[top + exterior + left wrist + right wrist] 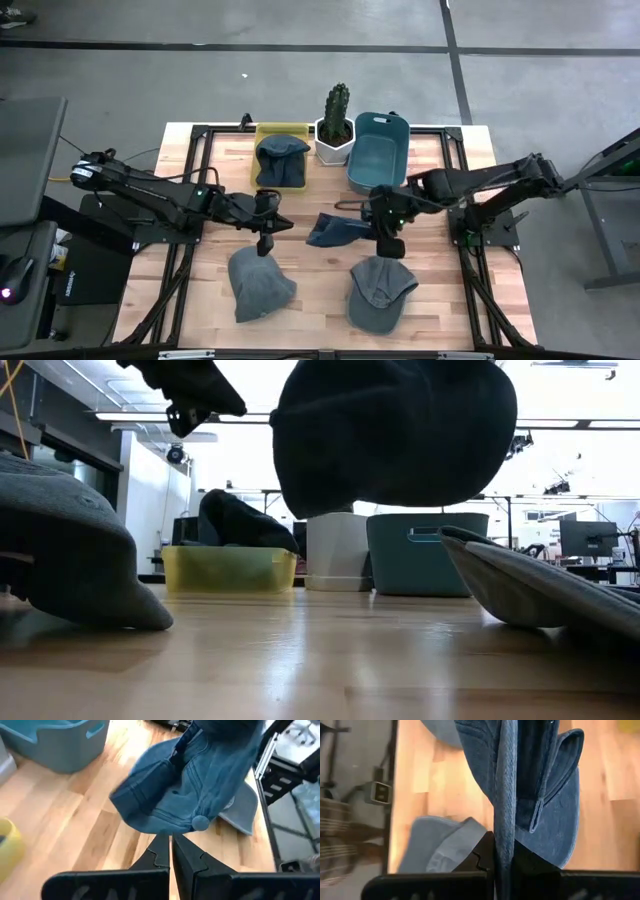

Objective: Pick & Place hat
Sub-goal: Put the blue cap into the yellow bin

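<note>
Both grippers sit mid-desk — the right gripper (388,246) has its jaws clamped on the blue denim hat (335,231), the left gripper (266,243) jaws are pressed together, empty.

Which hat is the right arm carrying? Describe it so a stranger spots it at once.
Start at the teal bin at the table's back edge and come toward the front. Just before the bin hangs the blue denim cap, pinched in the right hand. Unlike the two grey hats lying flat nearer the front, it is blue and lifted off the wood.
</note>
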You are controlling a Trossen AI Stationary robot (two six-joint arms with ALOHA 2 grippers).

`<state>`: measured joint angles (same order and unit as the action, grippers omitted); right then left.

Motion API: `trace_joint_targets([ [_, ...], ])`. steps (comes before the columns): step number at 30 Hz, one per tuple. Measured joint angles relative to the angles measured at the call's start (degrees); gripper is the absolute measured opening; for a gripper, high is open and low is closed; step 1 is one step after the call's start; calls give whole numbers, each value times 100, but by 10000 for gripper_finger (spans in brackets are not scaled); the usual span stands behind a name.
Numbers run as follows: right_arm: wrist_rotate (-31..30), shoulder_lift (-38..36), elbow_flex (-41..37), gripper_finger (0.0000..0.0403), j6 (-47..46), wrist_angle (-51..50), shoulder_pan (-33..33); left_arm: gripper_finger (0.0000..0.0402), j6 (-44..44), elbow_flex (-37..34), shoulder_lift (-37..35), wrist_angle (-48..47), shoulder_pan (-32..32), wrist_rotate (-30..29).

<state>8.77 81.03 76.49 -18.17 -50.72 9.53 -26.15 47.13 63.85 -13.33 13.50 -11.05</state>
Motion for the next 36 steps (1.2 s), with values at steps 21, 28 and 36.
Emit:
trace_joint_targets([
  [21,1063,-226,82,5,260,184,-1058,46,1455,2,-461,26,0,-469],
  [28,1146,-240,82,5,321,416,-1213,177,1442,2,-461,429,0,-487],
  [36,1184,-240,80,5,319,824,-1290,269,1523,2,-366,475,0,-503],
])
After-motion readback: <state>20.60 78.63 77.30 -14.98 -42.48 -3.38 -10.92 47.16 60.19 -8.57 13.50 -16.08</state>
